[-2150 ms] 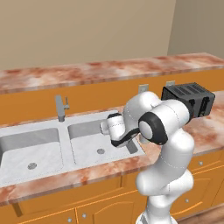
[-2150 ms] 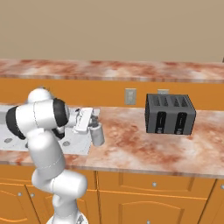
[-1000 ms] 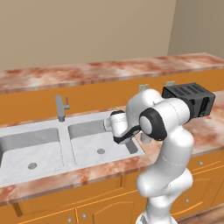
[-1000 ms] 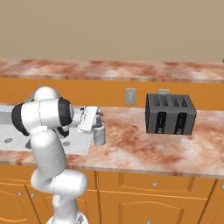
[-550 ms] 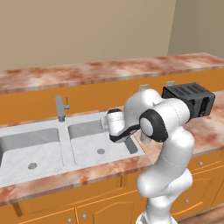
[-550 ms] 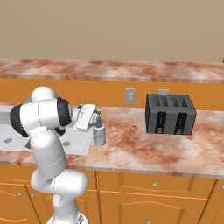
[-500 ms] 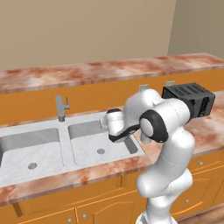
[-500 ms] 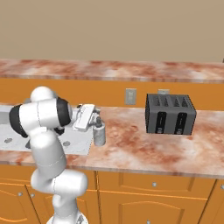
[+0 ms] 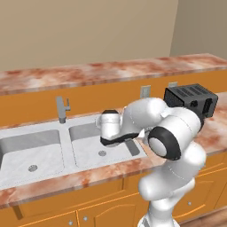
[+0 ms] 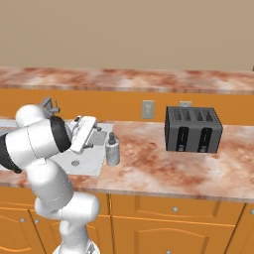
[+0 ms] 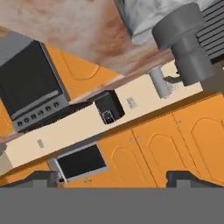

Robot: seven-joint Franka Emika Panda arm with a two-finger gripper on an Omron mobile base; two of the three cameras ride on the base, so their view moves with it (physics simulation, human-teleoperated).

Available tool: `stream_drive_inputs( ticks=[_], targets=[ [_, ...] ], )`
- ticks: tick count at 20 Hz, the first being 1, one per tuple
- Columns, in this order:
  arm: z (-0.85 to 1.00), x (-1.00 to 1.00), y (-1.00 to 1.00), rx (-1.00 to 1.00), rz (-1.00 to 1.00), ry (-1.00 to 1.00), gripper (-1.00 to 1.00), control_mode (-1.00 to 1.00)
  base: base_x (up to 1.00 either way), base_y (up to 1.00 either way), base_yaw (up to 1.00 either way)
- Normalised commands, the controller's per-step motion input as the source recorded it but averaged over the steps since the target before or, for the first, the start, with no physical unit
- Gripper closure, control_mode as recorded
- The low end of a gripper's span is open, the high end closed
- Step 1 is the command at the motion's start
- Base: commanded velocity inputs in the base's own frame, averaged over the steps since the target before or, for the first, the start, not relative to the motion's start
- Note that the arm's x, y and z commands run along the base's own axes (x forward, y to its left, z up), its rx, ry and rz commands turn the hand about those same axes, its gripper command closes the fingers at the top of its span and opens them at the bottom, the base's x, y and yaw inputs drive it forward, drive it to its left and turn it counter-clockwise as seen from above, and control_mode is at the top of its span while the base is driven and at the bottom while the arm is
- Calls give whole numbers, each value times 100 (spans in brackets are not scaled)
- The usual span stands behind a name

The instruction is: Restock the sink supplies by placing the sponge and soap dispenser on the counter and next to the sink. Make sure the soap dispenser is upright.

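Silvery-grey and marbled, the soap dispenser [image 10: 113, 151] stands upright on the surface [image 10: 163, 168] at the sink's [image 10: 87, 163] three-o'clock edge. It looks rigid, smooth, probably slippery and top-heavy; grip the cylinder's middle. The hand [image 10: 83, 134], beside it, is spread wide, holding nothing.

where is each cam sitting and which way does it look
Left base view: behind the arm's left, looking down over the sink; arm rises lower right.
Right base view: behind its right; soap dispenser upright on the counter beside the sink.
Hand view: along the open gripper, rolled, dispenser top near.
Both base views share sink and toaster.
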Motion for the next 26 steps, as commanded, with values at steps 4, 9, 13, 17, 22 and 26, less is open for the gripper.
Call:
stream_drive_inputs(
  ticks=[4, 9, 13, 17, 22, 26],
  targets=[
    [0, -98, -2, 35, 1, -44, -100, -100, 0, 0, 0],
    [0, -74, 0, 52, 7, -54, -100, -100, 0, 0, 0],
    [-1, -40, -1, 65, 15, -54, -100, -100, 0, 0, 0],
    [-4, -21, -4, 67, 8, -34, -100, -100, 0, 0, 0],
    [0, -6, -4, 48, 0, -6, -100, -100, 0, 0, 0],
    [-10, 0, 0, 16, 0, 1, -100, -100, 0, 0, 0]
  ],
)
